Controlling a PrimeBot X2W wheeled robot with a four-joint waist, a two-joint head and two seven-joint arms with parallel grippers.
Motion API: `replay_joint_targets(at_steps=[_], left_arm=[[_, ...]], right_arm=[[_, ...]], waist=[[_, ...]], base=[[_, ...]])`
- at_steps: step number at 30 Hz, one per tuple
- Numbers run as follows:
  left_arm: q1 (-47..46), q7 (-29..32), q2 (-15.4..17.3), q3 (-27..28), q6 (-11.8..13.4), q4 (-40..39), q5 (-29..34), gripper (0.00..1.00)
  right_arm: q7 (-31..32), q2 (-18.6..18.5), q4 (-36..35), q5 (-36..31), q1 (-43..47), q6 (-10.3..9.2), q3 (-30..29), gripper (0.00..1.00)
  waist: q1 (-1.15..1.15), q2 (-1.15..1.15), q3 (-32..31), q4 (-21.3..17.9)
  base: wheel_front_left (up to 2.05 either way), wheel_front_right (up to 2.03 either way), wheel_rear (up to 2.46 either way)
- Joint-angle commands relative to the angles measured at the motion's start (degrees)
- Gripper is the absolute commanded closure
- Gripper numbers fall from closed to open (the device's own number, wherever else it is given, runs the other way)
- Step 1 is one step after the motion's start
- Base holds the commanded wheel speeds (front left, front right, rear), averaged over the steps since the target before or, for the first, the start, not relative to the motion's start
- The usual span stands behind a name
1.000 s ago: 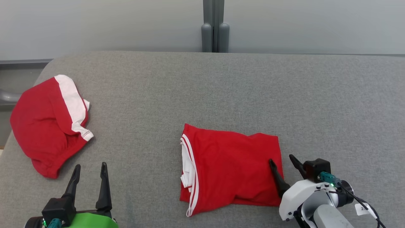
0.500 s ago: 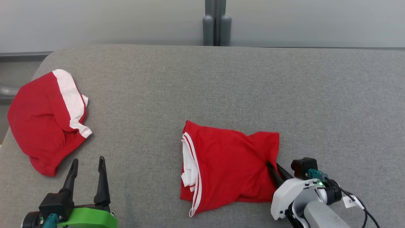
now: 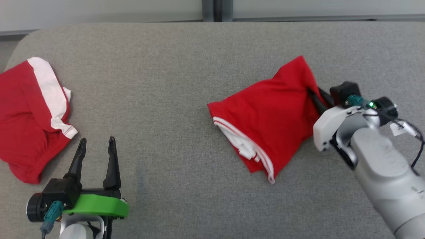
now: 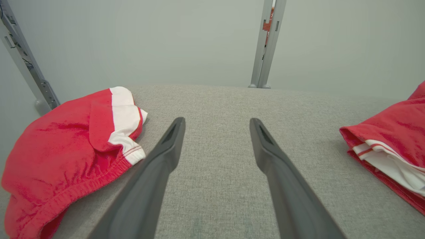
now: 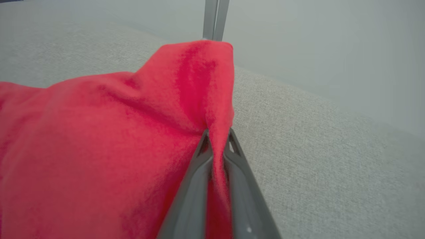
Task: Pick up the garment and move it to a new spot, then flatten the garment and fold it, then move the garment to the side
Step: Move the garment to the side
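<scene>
The garment point(image 3: 272, 116) is a folded red piece with white trim along its lower left edge. It lies at the centre right of the grey padded surface point(image 3: 166, 83). My right gripper point(image 3: 312, 92) is shut on its right edge, pinching a fold that stands up. In the right wrist view the red cloth point(image 5: 99, 132) is caught between the fingertips of my right gripper point(image 5: 217, 134). My left gripper point(image 3: 96, 141) stands open at the lower left with nothing between its fingers. Seen from the left wrist, my left gripper point(image 4: 217, 121) points across bare surface, and the garment point(image 4: 388, 132) is off to the right.
A second red garment with a white band point(image 3: 26, 113) lies bunched at the left edge of the surface, just left of my left gripper point(image 4: 66, 139). A grey post point(image 4: 265, 43) stands against the pale wall behind the surface's far edge.
My right gripper has shut on the garment's right edge and pulled it right and farther back, turning it and raising a fold. The head camera has tilted down. The left gripper stays open.
</scene>
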Motion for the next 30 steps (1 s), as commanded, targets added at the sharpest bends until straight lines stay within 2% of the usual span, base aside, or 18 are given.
replay_joint_targets(at_steps=[1,10,18,24,30], left_arm=[[-1.8,0.0,0.1,-0.1,0.0,-0.2,0.5,0.00],[-8.1,0.0,2.1,-2.9,-0.1,-2.8,0.4,0.00],[-10.6,0.0,6.0,-3.9,-0.1,-7.2,0.5,0.00],[-10.7,0.0,8.3,-3.4,-0.1,-10.0,0.7,0.00],[-10.0,0.0,8.6,-3.9,-0.1,-11.9,0.8,0.00]], right_arm=[[0.6,-1.7,-0.3,0.3,-2.4,-0.13,0.1,1.00],[4.0,-12.7,-2.6,1.8,-12.5,-0.13,-2.2,1.00],[7.0,-20.4,-6.8,2.7,-16.6,-0.13,-6.6,1.00],[9.3,-23.6,-9.0,3.5,-17.7,-0.13,-9.7,1.00],[10.6,-25.4,-9.7,3.2,-18.7,-0.13,-11.6,1.00]], waist=[[0.00,0.00,5.4,-2.0],[0.00,0.00,15.2,-6.4],[0.00,0.00,22.1,-11.9],[0.00,0.00,24.8,-15.1],[0.00,0.00,26.3,-16.0]], base=[[0.00,0.00,0.00],[0.00,0.00,0.00],[0.00,0.00,0.00],[0.00,0.00,0.00],[0.00,0.00,0.00]])
